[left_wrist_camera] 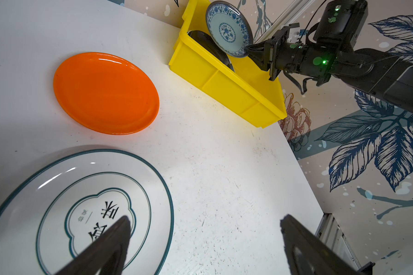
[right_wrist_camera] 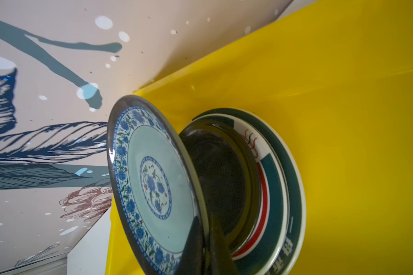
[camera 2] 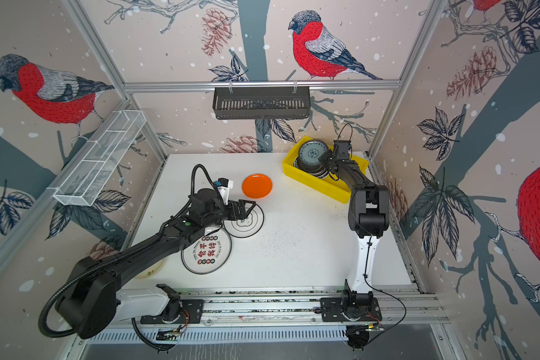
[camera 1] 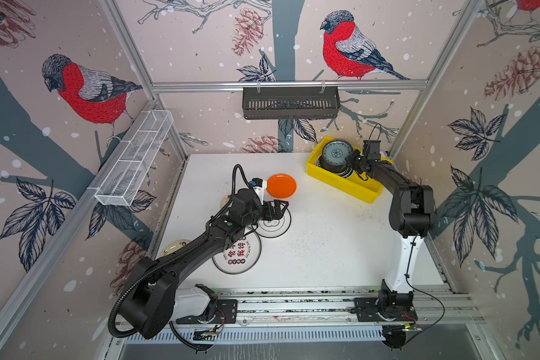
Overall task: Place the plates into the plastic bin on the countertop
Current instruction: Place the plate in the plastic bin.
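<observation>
Nearest, mid-frame: left hand (camera 1: 282, 209) spread wide over a white dark-rimmed plate (camera 1: 275, 223) on the counter (camera 1: 325, 249). Up and to the right: right hand (camera 1: 354, 162) pinching the rim of a tilted teal plate (camera 1: 336, 152) over the stack (right_wrist_camera: 224, 178) in the yellow bin (camera 1: 343, 184). Placing under way; next, probably: lower flat, release.

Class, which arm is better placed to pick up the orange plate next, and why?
Left. The left pincer, open and empty, hovers near the orange plate; the right pincer is shut on the teal-patterned plate at the yellow bin.
</observation>
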You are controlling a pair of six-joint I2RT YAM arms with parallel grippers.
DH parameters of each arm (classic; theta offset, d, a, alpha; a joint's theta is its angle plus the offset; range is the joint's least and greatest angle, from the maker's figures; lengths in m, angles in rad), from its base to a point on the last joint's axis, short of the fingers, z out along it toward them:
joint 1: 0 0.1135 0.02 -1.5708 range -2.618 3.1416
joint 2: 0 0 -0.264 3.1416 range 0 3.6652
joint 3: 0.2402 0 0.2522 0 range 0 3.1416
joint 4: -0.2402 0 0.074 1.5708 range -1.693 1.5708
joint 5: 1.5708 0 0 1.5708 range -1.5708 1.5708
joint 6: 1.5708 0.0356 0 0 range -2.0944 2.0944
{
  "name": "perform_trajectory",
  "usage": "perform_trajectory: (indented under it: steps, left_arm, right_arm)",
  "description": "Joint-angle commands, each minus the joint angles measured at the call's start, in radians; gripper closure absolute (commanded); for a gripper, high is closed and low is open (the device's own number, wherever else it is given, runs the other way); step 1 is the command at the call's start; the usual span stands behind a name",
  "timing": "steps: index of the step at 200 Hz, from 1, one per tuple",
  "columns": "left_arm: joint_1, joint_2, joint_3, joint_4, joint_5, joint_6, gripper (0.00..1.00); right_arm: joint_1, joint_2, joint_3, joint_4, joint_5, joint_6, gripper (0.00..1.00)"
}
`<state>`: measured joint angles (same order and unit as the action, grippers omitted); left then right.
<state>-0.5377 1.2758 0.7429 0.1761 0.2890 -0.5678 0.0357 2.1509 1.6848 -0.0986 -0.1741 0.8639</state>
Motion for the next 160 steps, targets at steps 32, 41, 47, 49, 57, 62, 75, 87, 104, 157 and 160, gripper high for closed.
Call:
perform_trajectory:
  steps: [32, 41, 47, 49, 57, 62, 75, 87, 104, 157, 160]
  left_arm:
    - [0.022, 0.002, 0.002, 0.048, 0.042, 0.017, 0.02]
    - [0.025, 0.006, 0.005, 0.048, 0.050, 0.015, 0.02]
    - [0.027, 0.007, 0.006, 0.049, 0.056, 0.015, 0.02]
    - [0.027, 0.008, 0.006, 0.049, 0.059, 0.014, 0.02]
    - [0.027, 0.008, 0.004, 0.052, 0.065, 0.012, 0.02]
    - [0.027, 0.008, 0.003, 0.054, 0.068, 0.010, 0.02]
    - [0.028, 0.007, 0.004, 0.054, 0.073, 0.009, 0.02]
    - [0.028, 0.003, 0.005, 0.050, 0.071, 0.011, 0.02]
    - [0.027, -0.005, 0.010, 0.035, 0.069, 0.021, 0.02]
    - [0.038, -0.018, 0.013, 0.010, 0.066, 0.017, 0.02]
    - [0.038, -0.019, 0.013, 0.008, 0.067, 0.016, 0.02]
  right_arm:
    - [0.037, 0.021, -0.024, -0.018, 0.102, -0.023, 1.00]
    - [0.041, 0.027, -0.022, -0.025, 0.108, -0.026, 1.00]
    - [0.041, 0.033, -0.020, -0.029, 0.103, -0.026, 1.00]
    - [0.041, 0.035, -0.020, -0.030, 0.102, -0.026, 1.00]
    - [0.041, 0.041, -0.015, -0.035, 0.094, -0.028, 1.00]
    - [0.041, 0.046, -0.011, -0.045, 0.094, -0.026, 0.99]
    - [0.042, 0.053, 0.004, -0.066, 0.093, -0.027, 0.71]
    - [0.045, 0.044, 0.004, -0.064, 0.084, -0.038, 0.55]
    - [0.067, -0.029, -0.054, -0.001, 0.110, -0.073, 0.26]
    - [0.096, -0.241, -0.163, 0.001, 0.118, -0.117, 0.01]
    - [0.099, -0.258, -0.177, 0.004, 0.122, -0.120, 0.01]
